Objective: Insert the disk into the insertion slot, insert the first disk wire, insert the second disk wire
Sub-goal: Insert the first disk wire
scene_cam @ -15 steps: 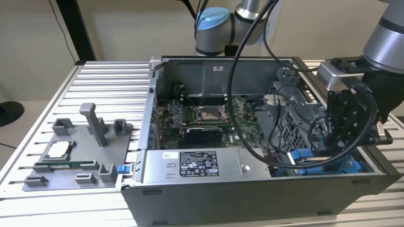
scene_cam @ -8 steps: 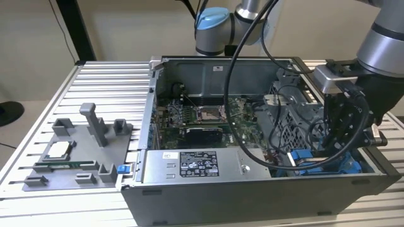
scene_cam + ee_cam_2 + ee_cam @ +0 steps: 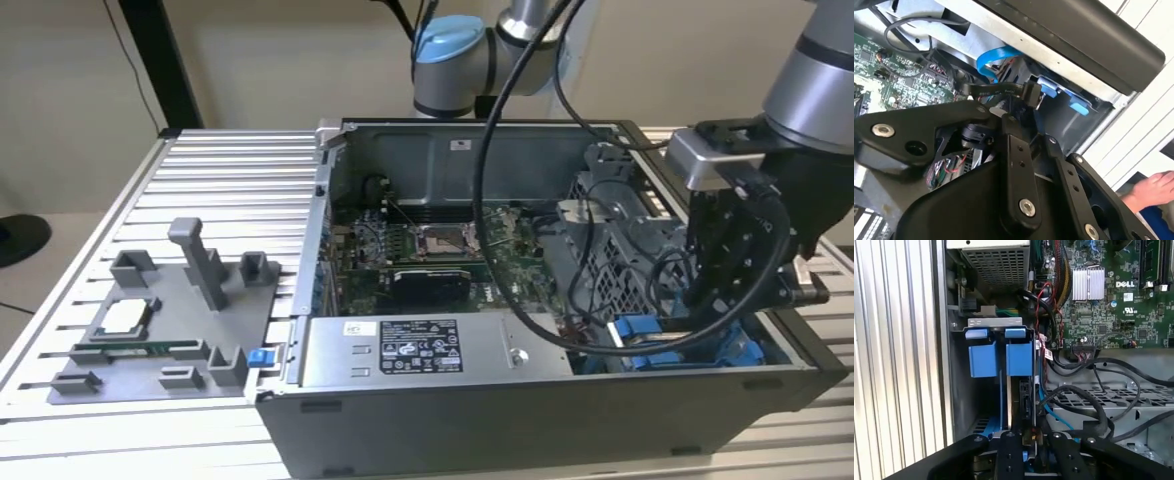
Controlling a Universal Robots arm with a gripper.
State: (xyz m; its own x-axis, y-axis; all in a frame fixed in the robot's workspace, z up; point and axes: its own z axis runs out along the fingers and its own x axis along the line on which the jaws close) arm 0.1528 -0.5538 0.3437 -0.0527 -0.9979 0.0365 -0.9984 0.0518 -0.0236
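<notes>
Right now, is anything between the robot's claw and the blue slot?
Nothing visible stands between them. In the first wrist view the gripper hangs right at the insertion slot, and the black cables loop off to one side, not across it.

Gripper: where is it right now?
In the exterior view the gripper is at the exterior view's right, inside the computer case, at the blue-railed insertion slot.

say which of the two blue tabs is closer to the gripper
The blue tab on the motherboard side, in line with the gripper; the other tab sits by the case wall.
</notes>
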